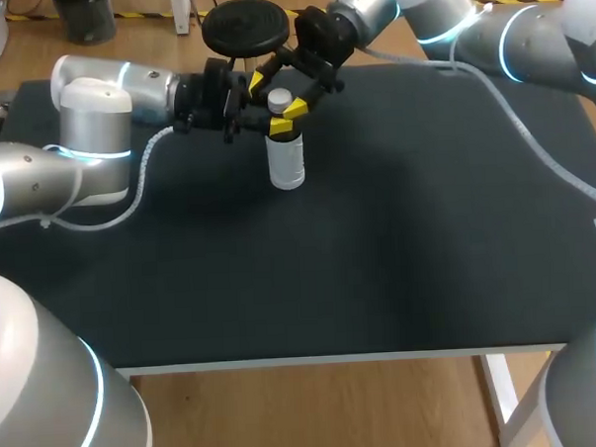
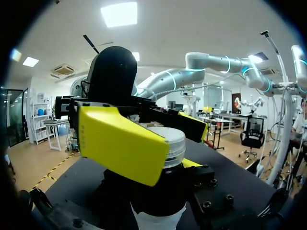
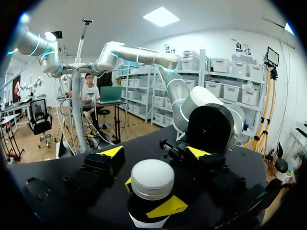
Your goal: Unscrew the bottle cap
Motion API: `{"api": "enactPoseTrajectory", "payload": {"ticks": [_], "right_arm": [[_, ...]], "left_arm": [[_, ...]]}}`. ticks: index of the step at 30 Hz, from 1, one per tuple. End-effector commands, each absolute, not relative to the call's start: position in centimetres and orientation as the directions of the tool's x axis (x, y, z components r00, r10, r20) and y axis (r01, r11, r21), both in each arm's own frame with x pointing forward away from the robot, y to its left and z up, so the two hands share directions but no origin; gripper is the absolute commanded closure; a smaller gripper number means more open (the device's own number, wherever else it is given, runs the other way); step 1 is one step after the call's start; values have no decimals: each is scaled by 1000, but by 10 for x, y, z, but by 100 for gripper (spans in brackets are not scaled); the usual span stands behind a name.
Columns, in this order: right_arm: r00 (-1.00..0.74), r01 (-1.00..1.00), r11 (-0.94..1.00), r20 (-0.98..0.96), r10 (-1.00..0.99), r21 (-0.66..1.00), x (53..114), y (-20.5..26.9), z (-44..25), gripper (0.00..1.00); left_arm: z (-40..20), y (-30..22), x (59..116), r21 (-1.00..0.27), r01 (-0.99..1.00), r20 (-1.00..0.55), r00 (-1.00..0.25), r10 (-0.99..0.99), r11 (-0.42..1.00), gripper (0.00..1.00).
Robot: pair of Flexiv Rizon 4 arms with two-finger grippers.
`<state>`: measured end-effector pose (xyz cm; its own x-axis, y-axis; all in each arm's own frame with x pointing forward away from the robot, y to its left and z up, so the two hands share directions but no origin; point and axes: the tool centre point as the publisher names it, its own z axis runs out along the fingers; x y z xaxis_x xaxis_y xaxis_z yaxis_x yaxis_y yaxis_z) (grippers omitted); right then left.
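Head view: white-labelled plastic bottle (image 1: 286,163) pinched by left fingers (image 1: 277,124); right fingers (image 1: 257,83) spread about the white ribbed cap (image 1: 279,98), judged not yet unscrewed.

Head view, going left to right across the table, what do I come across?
left arm → bottle → right arm
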<state>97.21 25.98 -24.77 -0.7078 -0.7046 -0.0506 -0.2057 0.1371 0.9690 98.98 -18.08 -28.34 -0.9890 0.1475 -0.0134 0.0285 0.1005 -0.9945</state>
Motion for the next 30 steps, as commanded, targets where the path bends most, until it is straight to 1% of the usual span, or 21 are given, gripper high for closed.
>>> {"api": "enactPoseTrajectory", "payload": {"ticks": [1,8,14,17,19,21,24,30], "right_arm": [[-387,-182,146,66,-920,972,979,253,-246,0],[-532,-151,153,50,-845,977,976,243,-241,0],[-687,-130,125,1,-727,984,978,236,-241,0],[-750,-116,127,-3,-661,985,980,235,-241,0],[-830,-86,140,7,-557,986,985,234,-242,0],[-875,-64,156,20,-484,986,990,233,-244,0],[-920,-43,176,29,-390,983,996,234,-244,0],[-939,-28,163,30,-343,986,999,236,-244,0]], "left_arm": [[-284,-181,991,-995,28,-12,-988,151,101,100],[-284,-181,991,-995,28,-12,-988,151,101,100],[-284,-181,991,-995,28,-12,-988,151,101,100],[-284,-181,991,-995,28,-12,-988,151,101,100],[-284,-181,991,-995,28,-12,-988,151,101,100],[-284,-181,991,-995,28,-12,-988,151,101,100],[-284,-181,991,-995,28,-12,-988,151,101,100],[-284,-181,991,-995,28,-12,-988,151,101,100]]}}
